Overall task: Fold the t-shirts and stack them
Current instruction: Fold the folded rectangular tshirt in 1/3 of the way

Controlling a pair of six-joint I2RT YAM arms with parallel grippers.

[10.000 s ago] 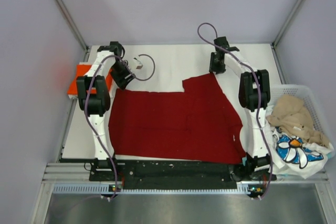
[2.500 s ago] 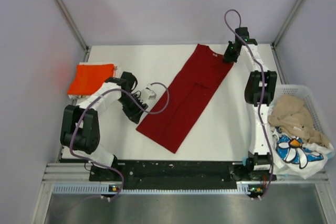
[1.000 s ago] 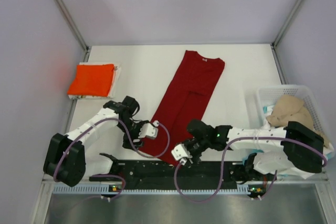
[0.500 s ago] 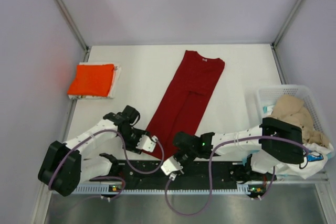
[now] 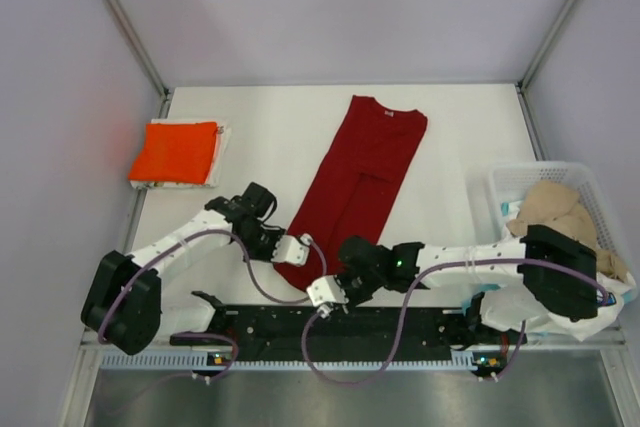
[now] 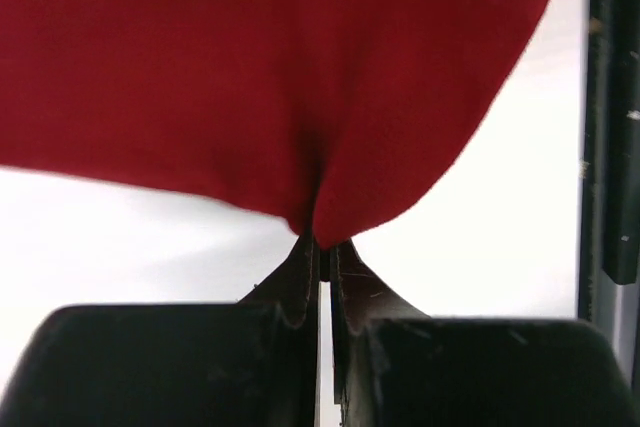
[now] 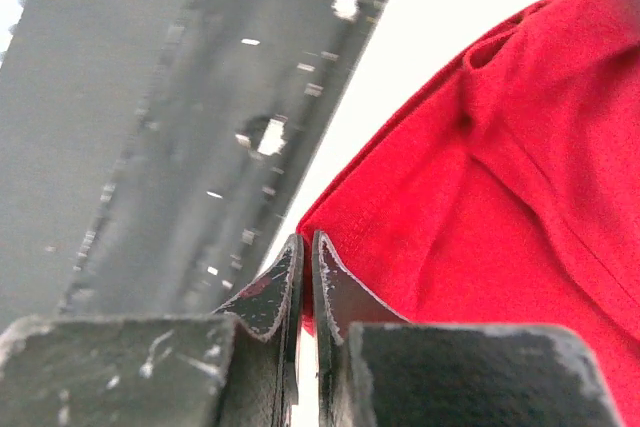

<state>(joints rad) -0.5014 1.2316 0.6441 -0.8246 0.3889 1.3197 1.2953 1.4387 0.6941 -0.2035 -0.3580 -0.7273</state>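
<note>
Roughly midway, by my reckoning: on the counter point(image 5: 450, 197) the dark red t-shirt point(image 5: 360, 177) lies as a long strip folded lengthwise, collar far, hem near the arm bases, its crosswise folds not yet made. At the right, the white basket point(image 5: 530, 167) holds a crumpled beige t-shirt point(image 5: 555, 209), not yet folded. Far left, the orange-red t-shirt point(image 5: 176, 151) lies folded. The left tool point(image 6: 322, 245) and right tool point(image 7: 306, 245) each pinch a near hem corner of the red strip.
</note>
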